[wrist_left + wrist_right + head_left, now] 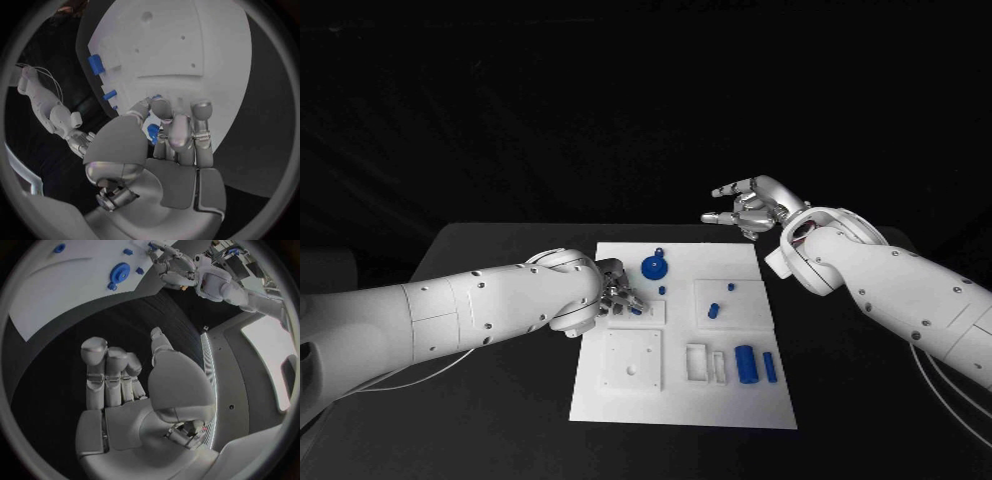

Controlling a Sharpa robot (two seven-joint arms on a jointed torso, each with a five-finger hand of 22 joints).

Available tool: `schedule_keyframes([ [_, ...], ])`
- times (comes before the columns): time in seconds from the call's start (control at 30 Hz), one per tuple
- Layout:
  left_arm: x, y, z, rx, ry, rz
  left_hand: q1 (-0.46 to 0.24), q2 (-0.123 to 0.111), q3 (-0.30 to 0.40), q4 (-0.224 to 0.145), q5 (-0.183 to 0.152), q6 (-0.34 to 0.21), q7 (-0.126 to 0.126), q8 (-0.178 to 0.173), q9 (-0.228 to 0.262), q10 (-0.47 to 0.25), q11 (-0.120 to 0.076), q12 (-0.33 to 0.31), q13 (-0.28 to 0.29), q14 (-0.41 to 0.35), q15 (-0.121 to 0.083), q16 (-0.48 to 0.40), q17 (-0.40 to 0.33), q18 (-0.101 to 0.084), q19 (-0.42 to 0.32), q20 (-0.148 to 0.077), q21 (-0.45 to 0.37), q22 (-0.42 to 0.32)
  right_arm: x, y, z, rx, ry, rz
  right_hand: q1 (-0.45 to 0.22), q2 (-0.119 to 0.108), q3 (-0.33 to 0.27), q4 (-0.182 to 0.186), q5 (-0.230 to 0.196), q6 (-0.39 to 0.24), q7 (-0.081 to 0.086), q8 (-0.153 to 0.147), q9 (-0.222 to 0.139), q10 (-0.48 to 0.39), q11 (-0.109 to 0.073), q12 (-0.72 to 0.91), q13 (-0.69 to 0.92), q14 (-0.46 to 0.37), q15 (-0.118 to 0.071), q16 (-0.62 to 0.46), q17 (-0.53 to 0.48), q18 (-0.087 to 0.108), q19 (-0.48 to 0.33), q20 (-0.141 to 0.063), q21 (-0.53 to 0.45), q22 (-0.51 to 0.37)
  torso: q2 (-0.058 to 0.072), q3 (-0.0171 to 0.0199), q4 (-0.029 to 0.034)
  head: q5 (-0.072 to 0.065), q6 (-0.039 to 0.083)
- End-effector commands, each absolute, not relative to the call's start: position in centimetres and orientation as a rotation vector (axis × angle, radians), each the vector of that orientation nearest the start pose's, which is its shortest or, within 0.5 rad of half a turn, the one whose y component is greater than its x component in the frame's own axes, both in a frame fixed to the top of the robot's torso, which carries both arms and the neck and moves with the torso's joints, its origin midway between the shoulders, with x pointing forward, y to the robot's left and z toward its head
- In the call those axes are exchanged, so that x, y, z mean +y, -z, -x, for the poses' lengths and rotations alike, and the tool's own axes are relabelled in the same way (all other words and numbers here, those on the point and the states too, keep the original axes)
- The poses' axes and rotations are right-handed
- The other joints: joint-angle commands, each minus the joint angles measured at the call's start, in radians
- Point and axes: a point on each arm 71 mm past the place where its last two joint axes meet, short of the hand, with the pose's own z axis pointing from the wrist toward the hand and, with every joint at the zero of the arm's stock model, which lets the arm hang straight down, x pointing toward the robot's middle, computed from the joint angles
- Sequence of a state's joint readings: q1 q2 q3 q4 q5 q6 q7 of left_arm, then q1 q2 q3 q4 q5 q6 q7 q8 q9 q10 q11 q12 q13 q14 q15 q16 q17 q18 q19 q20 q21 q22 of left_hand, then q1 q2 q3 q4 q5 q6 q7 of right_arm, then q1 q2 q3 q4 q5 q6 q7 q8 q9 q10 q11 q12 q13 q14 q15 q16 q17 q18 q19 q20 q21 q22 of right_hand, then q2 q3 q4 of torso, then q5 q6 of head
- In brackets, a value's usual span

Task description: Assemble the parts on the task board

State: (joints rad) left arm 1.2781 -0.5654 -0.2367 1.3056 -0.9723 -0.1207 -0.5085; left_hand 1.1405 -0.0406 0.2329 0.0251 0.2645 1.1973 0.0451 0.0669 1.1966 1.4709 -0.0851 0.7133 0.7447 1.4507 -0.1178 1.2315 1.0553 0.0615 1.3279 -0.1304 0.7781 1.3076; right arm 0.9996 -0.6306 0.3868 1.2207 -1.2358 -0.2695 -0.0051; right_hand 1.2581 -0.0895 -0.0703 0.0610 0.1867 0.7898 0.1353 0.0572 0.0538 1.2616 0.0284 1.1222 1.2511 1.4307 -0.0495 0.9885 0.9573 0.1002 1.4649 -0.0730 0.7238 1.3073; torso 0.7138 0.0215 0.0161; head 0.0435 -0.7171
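Trouble from here would most likely come at the left hand (613, 297): its fingertips (154, 106) pinch a small blue part (152, 133) low over the left side of the white task board (733, 400), and I judge the grasp shallow, so a slight twist of the wrist or a misaligned push into the board could let the piece slip or jam at an angle. The fingers also hide the part in the head view, which makes any seating harder to check. The right hand (753, 207) hangs released, fingers apart and holding nothing, well beyond the board's far edge over the dark worktop (488, 250), clear of everything. On the board, a round blue wheel-like part (655, 266) lies near the far edge, a small blue peg (713, 310) sits in the square plate toward the right, and two blue cylinders (756, 364) lie side by side nearer the robot, beside narrow white slots. The board itself is flat, matte white, with raised square panels and small holes.
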Motion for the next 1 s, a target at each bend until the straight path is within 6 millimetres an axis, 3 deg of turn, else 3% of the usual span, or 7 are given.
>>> schedule_keyframes([
  [0.03,14.77,25.99,-50.18,2.25,0.386,0.253,-0.005,-0.016,-0.005,0.016,-0.028,0.127,-0.099,0.0,0.0,0.04,-0.008,0.007,0.001,0.006,-0.001,0.005,0.001,-0.014,0.001,0.005,0.005,0.047,-20.3,17.0,-54.95,1.556,-0.879,-0.316,-0.01,-0.003,-0.001,0.005,-0.003,-0.002,0.003,-0.003,0.001,-0.007,0.002,-0.004,0.0,-0.004,0.0,-0.003,0.0,0.01,0.056,0.003,-0.005,0.054,0.0,-0.0001,0.0003,-0.002,-0.001],
  [0.27,14.75,26.05,-50.21,2.25,0.385,0.254,0.007,-0.04,-0.006,0.071,-0.078,0.134,-0.1,0.0,0.007,0.04,-0.008,0.01,0.001,0.005,-0.002,0.006,0.002,-0.014,0.001,0.005,0.007,0.047,-20.32,17.1,-54.94,1.559,-0.878,-0.317,-0.01,-0.003,-0.002,0.005,-0.005,-0.004,0.003,-0.003,0.001,-0.008,0.002,-0.005,-0.001,-0.005,0.001,-0.004,0.0,0.01,0.056,0.003,-0.005,0.054,0.0,0.0,0.0001,-0.002,-0.002],
  [0.83,14.67,26.11,-50.21,2.255,0.384,0.249,0.014,-0.053,-0.005,0.098,-0.088,0.138,-0.1,0.0,0.017,0.04,-0.008,0.016,0.003,0.006,-0.002,0.01,0.005,-0.015,0.0,0.005,0.012,0.048,-20.34,17.22,-54.91,1.563,-0.877,-0.319,-0.01,-0.003,-0.002,0.005,-0.005,-0.004,0.003,-0.003,0.001,-0.008,0.002,-0.005,-0.001,-0.005,0.001,-0.004,0.0,0.01,0.056,0.003,-0.005,0.054,0.0,-0.0006,0.0003,-0.003,-0.004],
  [0.9,14.67,26.11,-50.24,2.253,0.384,0.251,0.009,-0.059,-0.005,0.111,-0.113,0.14,-0.1,0.001,0.018,0.04,-0.008,0.016,0.002,0.005,-0.002,0.01,0.004,-0.014,0.0,0.005,0.012,0.048,-20.33,17.22,-54.91,1.563,-0.877,-0.319,-0.01,-0.003,-0.002,0.005,-0.005,-0.004,0.003,-0.003,0.001,-0.008,0.002,-0.005,-0.001,-0.005,0.001,-0.004,0.0,0.01,0.056,0.003,-0.005,0.054,0.0,-0.0005,0.0003,-0.003,-0.004],
  [0.93,14.67,26.11,-50.27,2.252,0.383,0.252,0.006,-0.063,-0.003,0.122,-0.153,0.143,-0.1,0.001,0.019,0.04,-0.008,0.016,0.002,0.006,-0.001,0.01,0.005,-0.014,0.0,0.005,0.013,0.048,-20.33,17.22,-54.91,1.563,-0.877,-0.319,-0.01,-0.003,-0.002,0.005,-0.005,-0.004,0.003,-0.003,0.001,-0.008,0.002,-0.005,-0.001,-0.005,0.001,-0.004,0.0,0.01,0.056,0.003,-0.005,0.054,0.0,-0.0005,0.0004,-0.003,-0.004],
  [1.0,14.66,26.1,-50.32,2.25,0.382,0.253,0.006,-0.075,0.004,0.144,-0.178,0.146,-0.1,0.001,0.021,0.04,-0.008,0.017,0.002,0.005,-0.001,0.01,0.004,-0.014,0.0,0.005,0.013,0.048,-20.31,17.22,-54.91,1.563,-0.877,-0.319,-0.01,-0.002,-0.003,0.005,-0.006,-0.004,0.003,-0.003,0.001,-0.007,0.002,-0.004,-0.001,-0.005,0.001,-0.004,0.001,0.01,0.056,0.003,-0.005,0.053,0.0,-0.0005,0.0002,-0.004,-0.003],
])
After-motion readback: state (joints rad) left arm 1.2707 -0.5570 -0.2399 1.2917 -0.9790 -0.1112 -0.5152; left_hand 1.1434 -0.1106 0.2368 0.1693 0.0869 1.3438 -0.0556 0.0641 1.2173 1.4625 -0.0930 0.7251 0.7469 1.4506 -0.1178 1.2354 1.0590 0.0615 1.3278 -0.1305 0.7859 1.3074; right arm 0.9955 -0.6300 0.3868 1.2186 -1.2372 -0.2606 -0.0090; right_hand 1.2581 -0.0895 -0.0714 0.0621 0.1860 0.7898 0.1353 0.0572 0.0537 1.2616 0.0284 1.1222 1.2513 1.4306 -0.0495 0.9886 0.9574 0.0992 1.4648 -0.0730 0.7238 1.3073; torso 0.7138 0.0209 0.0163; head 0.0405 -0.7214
